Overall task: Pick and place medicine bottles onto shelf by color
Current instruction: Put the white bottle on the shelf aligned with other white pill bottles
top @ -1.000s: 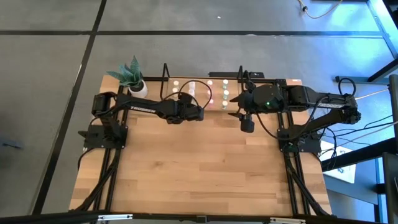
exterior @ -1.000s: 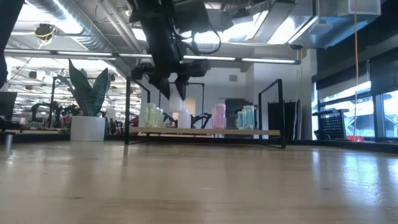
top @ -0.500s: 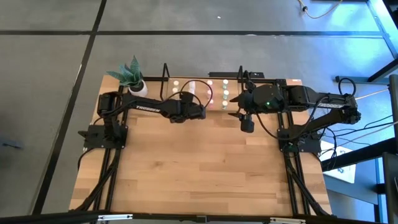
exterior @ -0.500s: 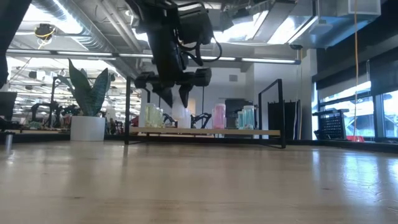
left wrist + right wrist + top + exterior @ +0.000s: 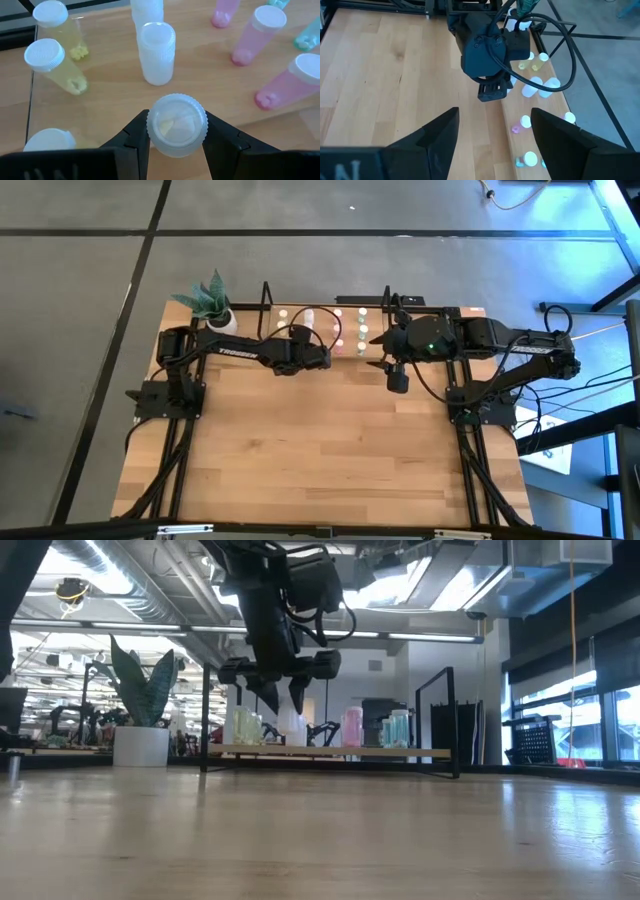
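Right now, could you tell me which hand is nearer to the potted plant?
The left. The left hand hangs over the shelf with a white bottle, a short way along from the potted plant. The right hand waits open beyond the shelf's other end.

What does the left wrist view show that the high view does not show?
Only the left wrist view shows the left gripper shut on a white bottle, with yellowish pills in the yellow bottles. Only the high view shows the right gripper beside the shelf and the plant. Both show bottles standing on the shelf.
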Controlling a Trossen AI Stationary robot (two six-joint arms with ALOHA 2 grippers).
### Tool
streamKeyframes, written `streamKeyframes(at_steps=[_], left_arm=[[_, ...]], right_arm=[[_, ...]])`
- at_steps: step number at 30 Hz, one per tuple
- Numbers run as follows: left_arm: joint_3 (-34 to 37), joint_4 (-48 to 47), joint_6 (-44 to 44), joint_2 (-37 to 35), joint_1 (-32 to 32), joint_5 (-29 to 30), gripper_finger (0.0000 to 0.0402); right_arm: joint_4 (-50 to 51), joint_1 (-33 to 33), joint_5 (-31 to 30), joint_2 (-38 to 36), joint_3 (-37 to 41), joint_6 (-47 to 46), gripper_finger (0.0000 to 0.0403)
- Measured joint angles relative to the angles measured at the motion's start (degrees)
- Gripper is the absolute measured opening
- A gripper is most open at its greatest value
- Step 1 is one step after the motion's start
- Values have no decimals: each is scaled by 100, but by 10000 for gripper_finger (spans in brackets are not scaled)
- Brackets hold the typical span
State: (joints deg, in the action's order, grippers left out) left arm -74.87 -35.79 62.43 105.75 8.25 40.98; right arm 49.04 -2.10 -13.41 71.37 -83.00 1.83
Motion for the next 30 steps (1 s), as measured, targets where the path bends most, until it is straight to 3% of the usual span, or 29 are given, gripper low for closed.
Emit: streamKeyframes(at_steps=[30], left_arm=[[2, 219, -153, 201, 112, -48, 142]], right_arm=[[0, -1, 1, 4, 0, 0, 248]])
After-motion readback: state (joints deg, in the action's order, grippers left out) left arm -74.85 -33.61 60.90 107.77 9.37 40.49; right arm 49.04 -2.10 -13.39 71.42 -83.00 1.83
